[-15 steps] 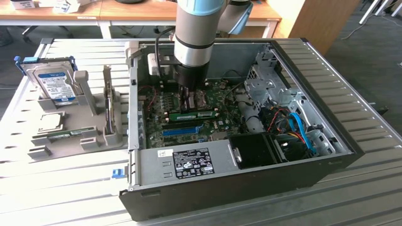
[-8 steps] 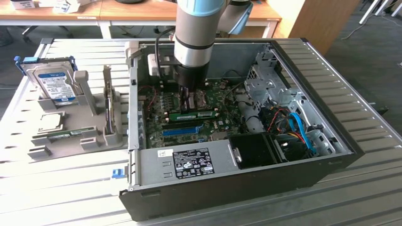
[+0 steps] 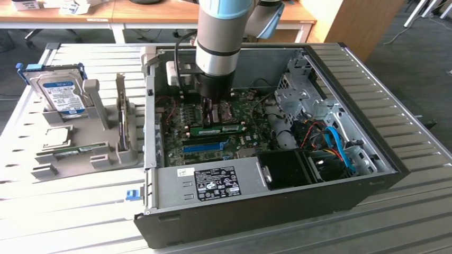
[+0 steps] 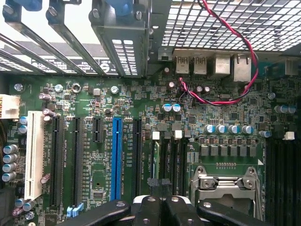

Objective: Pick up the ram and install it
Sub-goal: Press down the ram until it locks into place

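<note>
A long green ram (image 3: 216, 128) with pale labels stands on edge in the motherboard (image 3: 247, 138), just beyond the blue slot (image 3: 205, 147). My gripper (image 3: 209, 112) reaches down into the open computer case (image 3: 282, 211) and hangs just over the board, close beside the ram stick. In the wrist view the gripper (image 4: 160, 184) is shut, its black fingers (image 4: 149, 207) pressed together with nothing visible between them. Beneath them lie the black memory slots (image 4: 170, 157), between the blue slot (image 4: 116, 157) and the processor socket (image 4: 225, 186).
A grey holder (image 3: 78, 153) at the exterior view's left carries a hard drive (image 3: 60, 92), an upright card (image 3: 124, 124) and another green stick (image 3: 71, 151). Case walls, a drive cage (image 3: 300, 98), cables (image 3: 332, 140) and a black fan shroud (image 3: 286, 168) surround the board.
</note>
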`<state>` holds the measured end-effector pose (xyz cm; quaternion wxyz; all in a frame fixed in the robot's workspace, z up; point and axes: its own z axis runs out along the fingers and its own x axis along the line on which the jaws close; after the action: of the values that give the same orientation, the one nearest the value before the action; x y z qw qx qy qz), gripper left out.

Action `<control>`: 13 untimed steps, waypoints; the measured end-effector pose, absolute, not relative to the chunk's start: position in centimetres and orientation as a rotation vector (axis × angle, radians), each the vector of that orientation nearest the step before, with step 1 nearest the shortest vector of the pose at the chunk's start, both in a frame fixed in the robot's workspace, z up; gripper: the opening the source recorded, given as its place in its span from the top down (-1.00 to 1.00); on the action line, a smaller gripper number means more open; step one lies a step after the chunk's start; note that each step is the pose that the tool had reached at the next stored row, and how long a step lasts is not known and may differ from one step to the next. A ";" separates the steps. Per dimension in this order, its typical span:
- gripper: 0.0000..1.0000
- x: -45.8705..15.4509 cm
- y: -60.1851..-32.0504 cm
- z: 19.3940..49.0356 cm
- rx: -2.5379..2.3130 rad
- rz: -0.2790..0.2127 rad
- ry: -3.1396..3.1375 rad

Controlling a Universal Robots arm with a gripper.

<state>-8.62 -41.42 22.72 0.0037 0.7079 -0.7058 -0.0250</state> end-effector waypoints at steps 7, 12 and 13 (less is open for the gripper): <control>0.79 -8.6 -41.4 22.6 2.219 -0.078 -2.212; 0.79 -8.6 -41.4 22.6 2.219 -0.078 -2.212; 0.79 -8.6 -41.4 22.6 2.219 -0.078 -2.212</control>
<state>-8.62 -41.44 22.57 0.0038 0.7079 -0.7058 -0.0250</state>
